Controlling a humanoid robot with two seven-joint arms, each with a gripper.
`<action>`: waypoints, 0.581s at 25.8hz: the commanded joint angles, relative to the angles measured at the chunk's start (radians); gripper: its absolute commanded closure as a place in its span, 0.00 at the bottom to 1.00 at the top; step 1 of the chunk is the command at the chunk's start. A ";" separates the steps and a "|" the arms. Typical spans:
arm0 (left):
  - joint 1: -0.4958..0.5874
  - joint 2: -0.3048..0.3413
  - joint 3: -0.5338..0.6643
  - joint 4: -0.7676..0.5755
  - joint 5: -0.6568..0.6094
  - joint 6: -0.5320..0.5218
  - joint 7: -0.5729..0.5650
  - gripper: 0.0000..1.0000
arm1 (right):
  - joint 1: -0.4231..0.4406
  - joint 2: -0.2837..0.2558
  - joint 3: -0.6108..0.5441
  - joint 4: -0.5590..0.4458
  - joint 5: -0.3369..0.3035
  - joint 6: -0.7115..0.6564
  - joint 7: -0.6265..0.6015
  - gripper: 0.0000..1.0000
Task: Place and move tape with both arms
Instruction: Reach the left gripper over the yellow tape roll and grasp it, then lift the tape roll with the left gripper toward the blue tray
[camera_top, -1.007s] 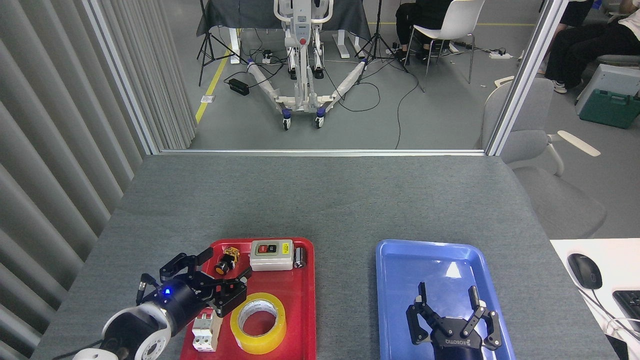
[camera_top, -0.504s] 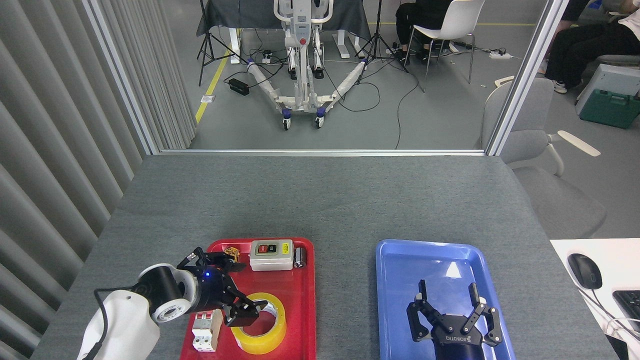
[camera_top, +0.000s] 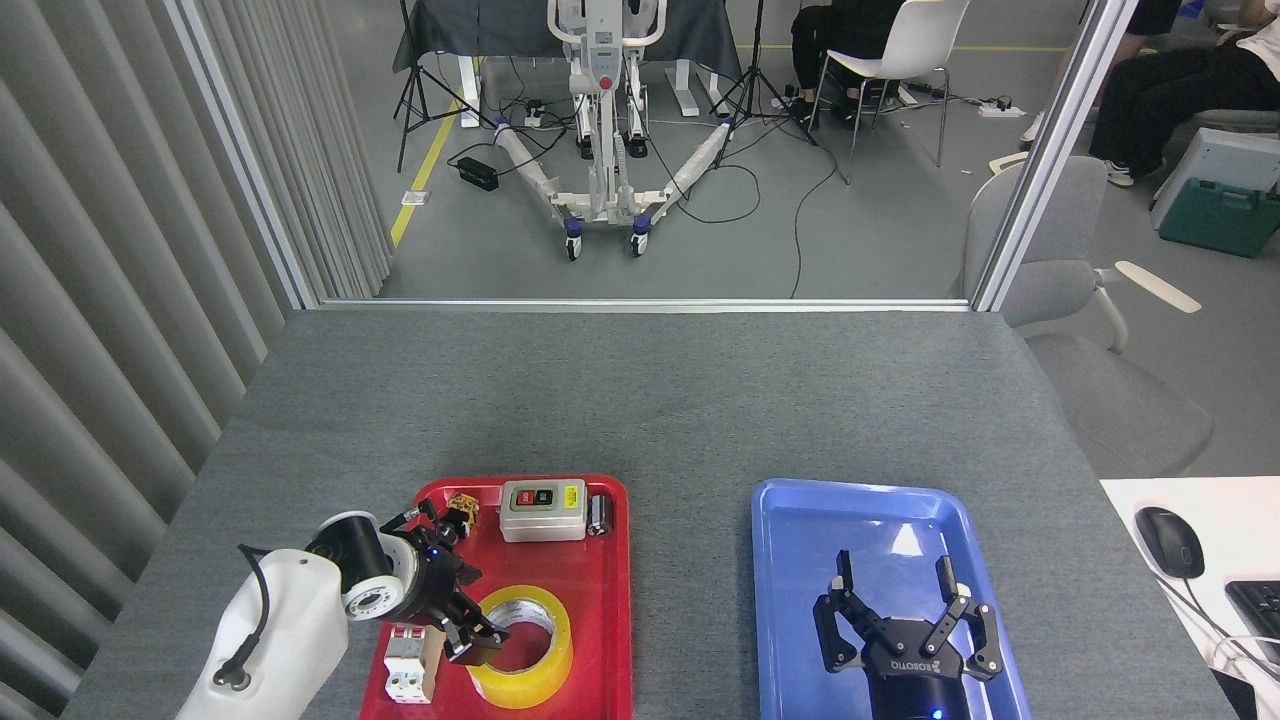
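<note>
The tape (camera_top: 548, 662), a yellow roll with a white core, lies flat at the near end of the red tray (camera_top: 612, 600). My left gripper (camera_top: 480, 644) points down and to the right, with its dark fingertips at the roll's left rim. Whether they close on the rim is hidden by the gripper's own body. My right gripper (camera_top: 893, 598) hovers over the near half of the blue tray (camera_top: 790, 540), fingers spread and pointing away from me, with nothing between them.
The red tray also holds a white switch box (camera_top: 543, 509), a small metal cylinder (camera_top: 599, 515), a yellow button part (camera_top: 462, 503) and a white circuit breaker (camera_top: 405, 665) next to my left wrist. A mouse (camera_top: 1168, 541) lies on a white desk at the right.
My left arm moved lower, turning its gripper from lying over the tray's left edge down onto the tape's left rim. The right gripper barely shifted. The tape stayed in place.
</note>
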 joint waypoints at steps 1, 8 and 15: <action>-0.022 -0.044 -0.001 0.060 -0.047 0.004 -0.027 0.21 | 0.001 0.000 0.002 0.001 0.000 0.000 -0.001 0.00; -0.035 -0.076 -0.002 0.092 -0.037 -0.001 -0.035 1.00 | 0.001 0.000 -0.001 0.001 -0.005 0.000 -0.001 0.00; -0.045 -0.105 -0.002 0.114 -0.027 -0.001 -0.032 1.00 | 0.001 0.002 -0.002 0.010 -0.006 0.000 0.000 0.00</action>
